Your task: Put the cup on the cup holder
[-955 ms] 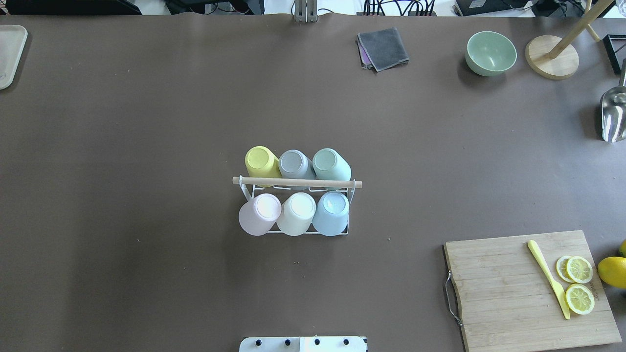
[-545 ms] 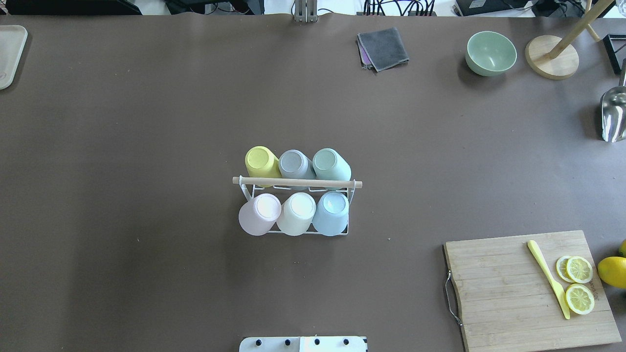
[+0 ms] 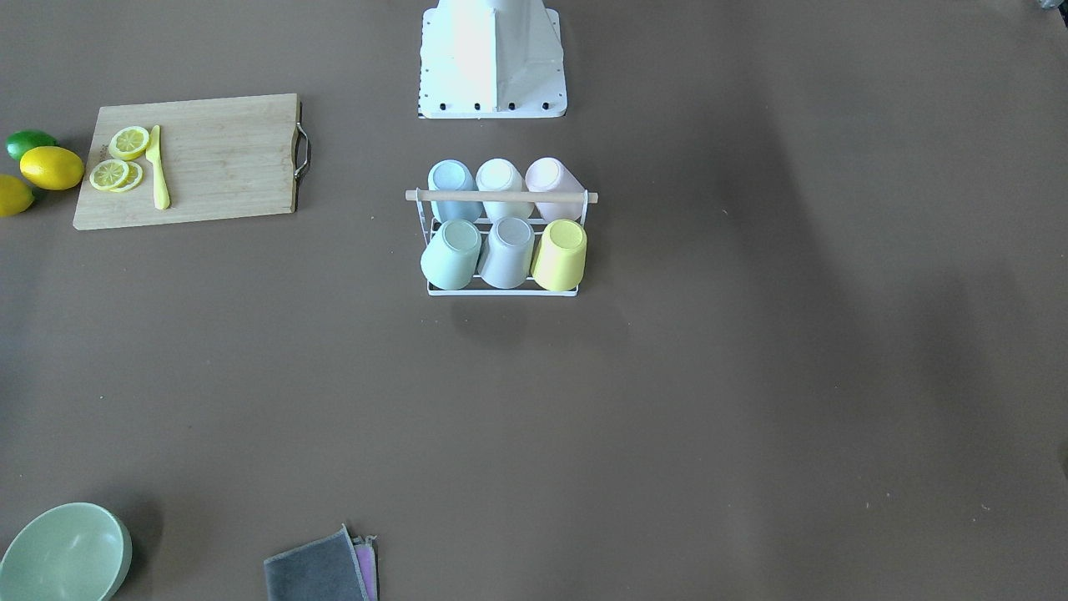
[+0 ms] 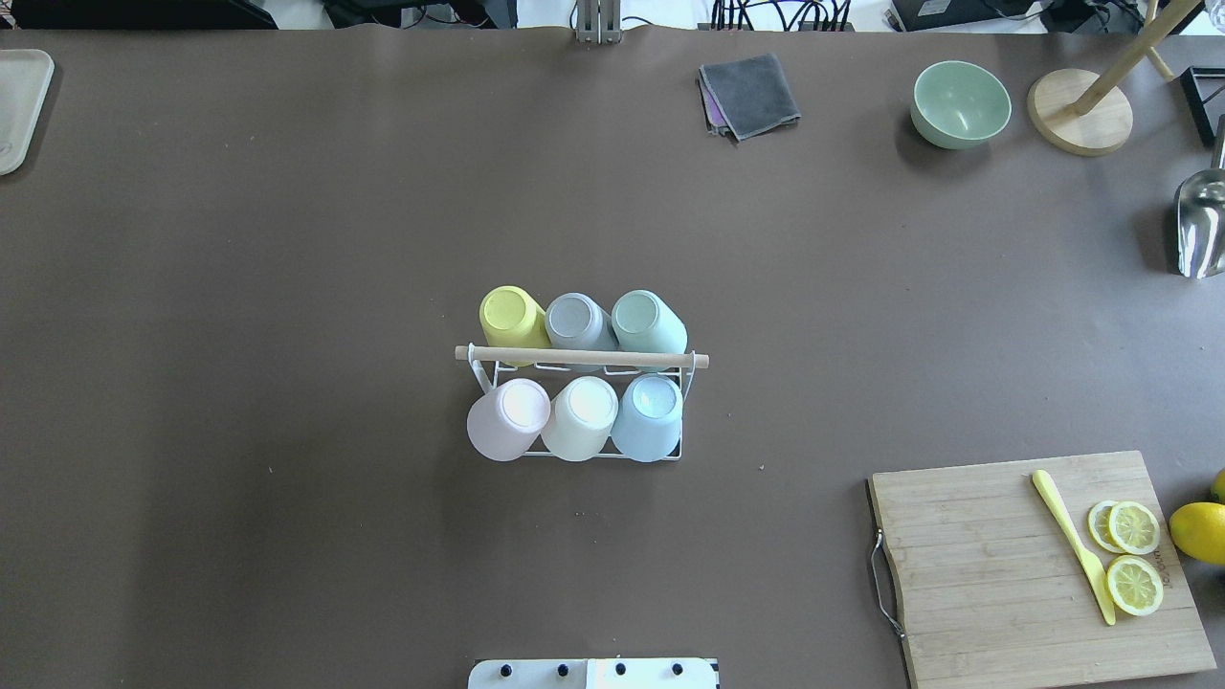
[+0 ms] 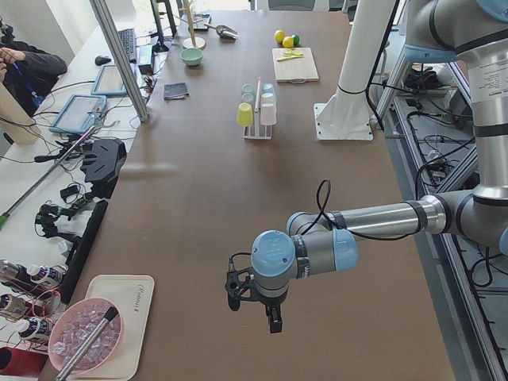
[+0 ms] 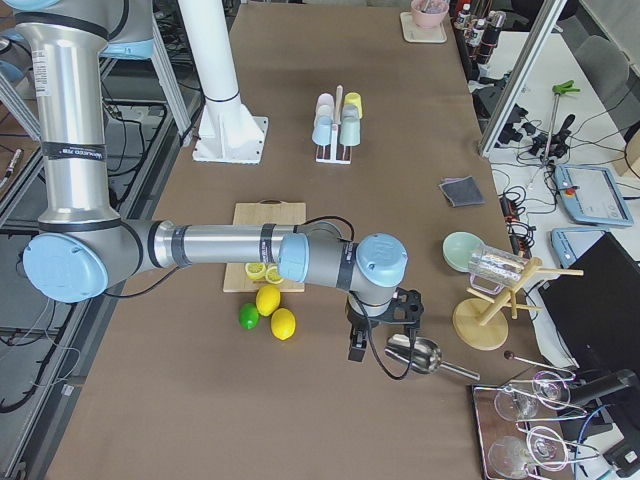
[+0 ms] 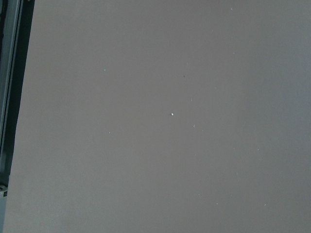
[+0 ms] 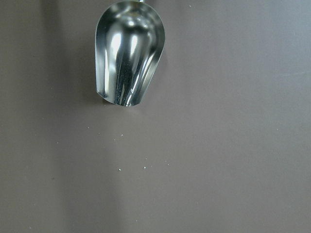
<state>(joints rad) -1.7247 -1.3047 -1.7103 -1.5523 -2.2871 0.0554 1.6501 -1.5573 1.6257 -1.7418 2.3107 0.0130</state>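
Note:
The white wire cup holder [image 4: 582,358] with a light wooden rod across its top stands at the table's middle, also in the front-facing view [image 3: 501,196]. Several pastel cups sit upside down on its prongs: yellow [image 4: 512,319], grey [image 4: 577,322] and green [image 4: 649,323] in the far row, pink [image 4: 509,419], cream [image 4: 581,416] and blue [image 4: 648,416] in the near row. My left gripper [image 5: 254,305] hangs over bare table far to the left. My right gripper [image 6: 380,340] hangs far to the right, next to a metal scoop [image 8: 129,53]. I cannot tell whether either is open or shut.
A wooden cutting board [image 4: 1034,565] with lemon slices and a yellow knife lies at the near right, whole lemons beside it. A green bowl [image 4: 960,103], a grey cloth [image 4: 749,94] and a wooden stand [image 4: 1080,110] sit at the far right. A tray [image 4: 19,105] lies at the far left.

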